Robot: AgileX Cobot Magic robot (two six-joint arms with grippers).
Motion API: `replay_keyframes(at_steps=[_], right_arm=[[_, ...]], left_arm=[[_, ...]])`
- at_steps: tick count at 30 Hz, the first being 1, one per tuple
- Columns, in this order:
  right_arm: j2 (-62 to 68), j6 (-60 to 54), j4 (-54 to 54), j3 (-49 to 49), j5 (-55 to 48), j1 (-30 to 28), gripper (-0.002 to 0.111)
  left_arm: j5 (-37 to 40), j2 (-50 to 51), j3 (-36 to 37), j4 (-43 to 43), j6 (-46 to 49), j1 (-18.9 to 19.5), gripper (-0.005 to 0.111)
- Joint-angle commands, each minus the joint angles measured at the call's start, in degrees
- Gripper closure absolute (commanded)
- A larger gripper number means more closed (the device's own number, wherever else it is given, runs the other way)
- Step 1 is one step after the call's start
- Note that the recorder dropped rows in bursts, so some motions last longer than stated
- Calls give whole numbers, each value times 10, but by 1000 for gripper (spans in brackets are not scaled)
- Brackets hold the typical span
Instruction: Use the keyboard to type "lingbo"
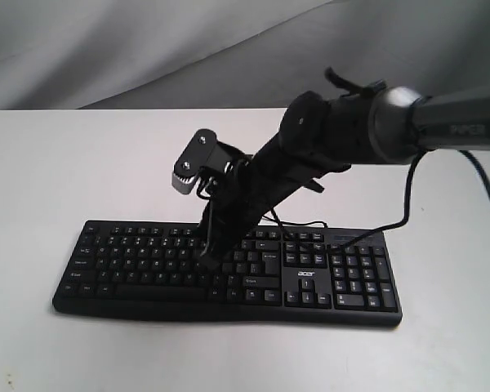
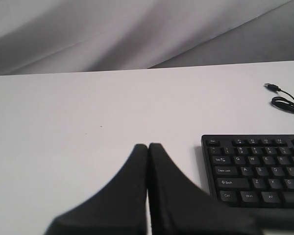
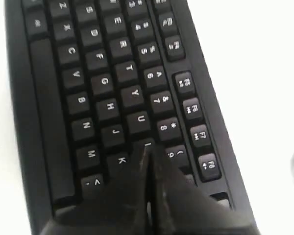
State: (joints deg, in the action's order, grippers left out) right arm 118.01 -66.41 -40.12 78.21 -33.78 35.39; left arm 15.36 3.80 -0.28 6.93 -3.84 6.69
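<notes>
The black keyboard (image 1: 229,273) lies across the white table, with white legends and an acer logo above its arrow keys. My right gripper (image 1: 208,257) reaches down from the right onto the letter block, jaws shut and empty. In the right wrist view the right gripper (image 3: 148,148) has its tips on the I key, beside the K key (image 3: 120,159) and below the 8 key. My left gripper (image 2: 148,146) is shut with nothing held, held well above the table and pointing nearly level, back from the keyboard (image 2: 257,169). The left gripper does not show in the exterior view.
The keyboard's thin black USB cable (image 2: 284,100) lies coiled on the table behind the keyboard, its plug free. A black cable (image 1: 404,200) hangs from the right arm down behind the number pad. Grey cloth backs the white table (image 1: 82,163).
</notes>
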Motion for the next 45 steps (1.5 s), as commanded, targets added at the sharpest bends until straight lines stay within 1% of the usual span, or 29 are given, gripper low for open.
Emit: replay_keyframes(at_steps=[1,3,4,6,9,12,16,17,18,20,22,24,28,30,32,36,41,45], right_arm=[[-64,-4,7,-4,-7,-5,108],[-126,9,14,-4,6,-18,108],[-169,39,15,-4,26,-30,108],[-234,87,24,-4,32,-55,108],[-297,87,25,-4,70,-63,108],[-325,87,6,-4,90,-62,108],[-334,84,7,-4,101,-62,108],[-338,97,-4,-2,133,-62,108],[-341,144,-18,-1,155,-63,108],[-344,284,-25,-1,202,-69,108],[-352,386,-7,-5,207,-86,108],[-364,444,18,-19,201,-96,108],[-432,487,90,-91,206,-122,108],[-481,534,133,-140,218,-146,108],[-546,564,176,-198,224,-183,108],[-685,566,262,-305,224,-269,108],[-854,580,318,-427,224,-361,108],[-963,606,327,-502,212,-387,108]], left_arm=[[-3,4,3,-2,-1,0,106],[-3,4,3,-2,-1,0,106],[-3,4,3,-2,-1,0,106],[-3,4,3,-2,-1,0,106],[-3,4,3,-2,-1,0,106],[-3,4,3,-2,-1,0,106],[-3,4,3,-2,-1,0,106],[-3,4,3,-2,-1,0,106],[-3,4,3,-2,-1,0,106],[-3,4,3,-2,-1,0,106],[-3,4,3,-2,-1,0,106],[-3,4,3,-2,-1,0,106],[-3,4,3,-2,-1,0,106],[-3,4,3,-2,-1,0,106],[-3,4,3,-2,-1,0,106],[-3,4,3,-2,-1,0,106],[-3,4,3,-2,-1,0,106],[-3,4,3,-2,-1,0,106]])
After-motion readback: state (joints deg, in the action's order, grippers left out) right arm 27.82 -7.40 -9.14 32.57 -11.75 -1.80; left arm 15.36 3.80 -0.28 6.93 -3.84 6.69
